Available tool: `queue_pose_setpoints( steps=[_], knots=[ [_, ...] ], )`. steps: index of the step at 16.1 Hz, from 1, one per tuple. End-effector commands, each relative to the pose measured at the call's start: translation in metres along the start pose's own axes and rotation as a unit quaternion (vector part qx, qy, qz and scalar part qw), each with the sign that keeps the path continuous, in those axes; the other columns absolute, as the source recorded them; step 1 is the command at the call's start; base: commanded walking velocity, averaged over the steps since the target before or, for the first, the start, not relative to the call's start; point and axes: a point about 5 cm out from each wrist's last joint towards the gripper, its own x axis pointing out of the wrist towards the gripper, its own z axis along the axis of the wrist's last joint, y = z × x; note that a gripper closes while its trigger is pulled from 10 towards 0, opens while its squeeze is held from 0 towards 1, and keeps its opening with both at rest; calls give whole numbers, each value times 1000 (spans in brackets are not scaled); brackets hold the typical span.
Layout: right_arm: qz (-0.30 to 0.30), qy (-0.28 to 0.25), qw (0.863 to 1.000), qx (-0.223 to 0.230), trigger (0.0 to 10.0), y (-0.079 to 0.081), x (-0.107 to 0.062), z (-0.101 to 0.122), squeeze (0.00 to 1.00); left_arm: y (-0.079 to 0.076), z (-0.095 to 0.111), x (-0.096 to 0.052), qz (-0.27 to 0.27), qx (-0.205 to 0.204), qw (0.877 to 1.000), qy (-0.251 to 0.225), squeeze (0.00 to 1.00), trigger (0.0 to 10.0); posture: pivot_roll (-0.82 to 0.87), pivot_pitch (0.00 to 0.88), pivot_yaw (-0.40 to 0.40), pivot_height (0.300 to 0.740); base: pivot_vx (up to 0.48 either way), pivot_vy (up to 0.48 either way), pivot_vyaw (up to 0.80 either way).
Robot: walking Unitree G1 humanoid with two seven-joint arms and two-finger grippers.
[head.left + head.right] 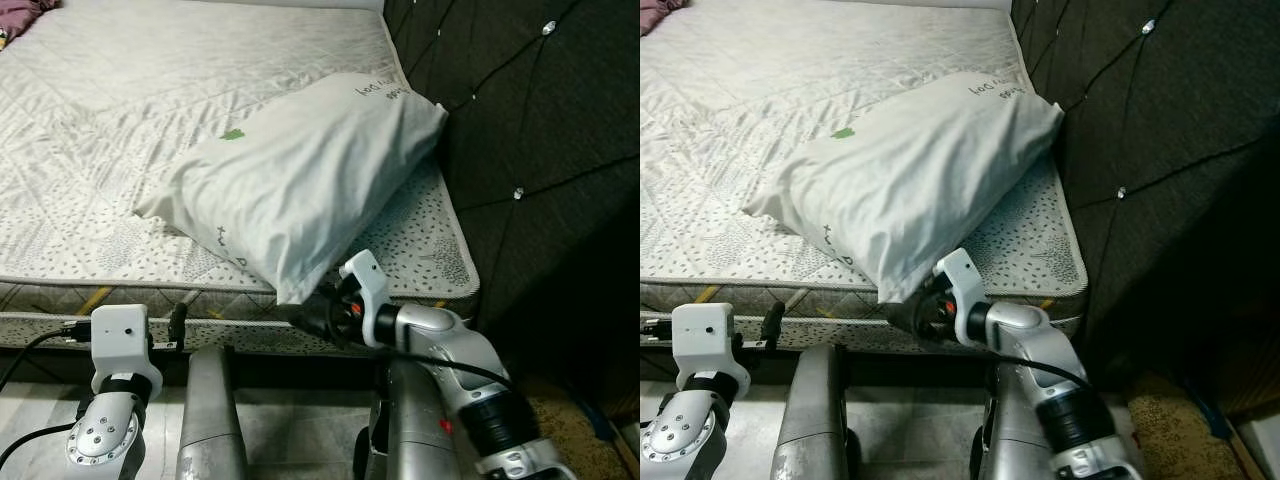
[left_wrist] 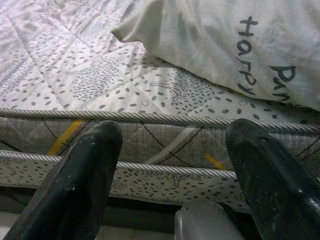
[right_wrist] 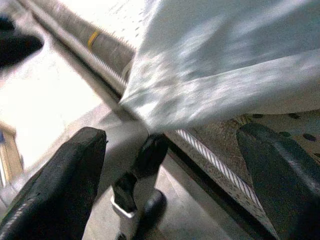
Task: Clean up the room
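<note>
At the near edge of the bed, the pillow lies diagonally on the bare mattress: its long axis runs from the corner overhanging the mattress edge, close to us, up to the far corner resting against the dark tufted headboard. That overhanging corner is the relation the coming move turns on. It sits directly ahead of and just above the right pincer, which we hold at mattress-edge height; in the right wrist view the corner hangs between the two black fingers, which are spread wide and hold nothing. We cannot tell whether the cloth touches either finger.

The left pincer is also spread, pointed at the mattress side well left of the pillow corner; its wrist view shows the pillow above the piped seam. The right arm is therefore nearer, and we judge it the arm to grasp with.

Materials: the pillow is soft, pale grey-white cotton, plump, creased, printed with dark lettering and a small green mark; expect it to sag and fold when lifted by one corner. The mattress is quilted, speckled fabric with corded piping. The headboard is dark buttoned upholstery with shiny studs
</note>
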Motion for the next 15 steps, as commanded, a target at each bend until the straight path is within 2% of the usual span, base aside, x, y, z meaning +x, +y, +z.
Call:
queue_pose_setpoints(
  steps=[1, 5, 6, 9, 13, 15],
  knots=[
    [-24, -19, 1000, -1, 10000, -1, -1, 12, 0, 0, 1, -2, -1, 1, 1000, 3, 0, 10000, 90, 83, -41, 509, 0, 0, 0],
    [-95, -51, 994, 22, 10000, 0, 9, 22, 0, 2, 1, -1, 1, 4, 1000, 5, 0, 10000, 96, 78, -37, 509, 0, 0, 0],
    [-94, -57, 993, 43, 10000, 5, 13, 26, 0, 3, 1, -1, 1, 5, 1000, 5, 0, 10000, 101, 75, -35, 509, 0, 0, 0],
    [-51, -50, 995, 67, 10000, 19, 17, 35, 0, 3, 1, -1, -1, 5, 1000, 5, 0, 10000, 108, 70, -35, 509, 0, 0, 0],
    [37, -56, 994, 87, 10000, 36, 12, 47, 0, 4, 4, 2, -4, 5, 1000, 1, 0, 10000, 107, 64, -30, 509, 0, 0, 0],
    [34, -61, 992, 101, 10000, 39, 15, 53, 0, 5, 3, 2, -7, 9, 1000, 4, 0, 10000, 115, 61, -28, 509, 0, 0, 0]
  ],
)
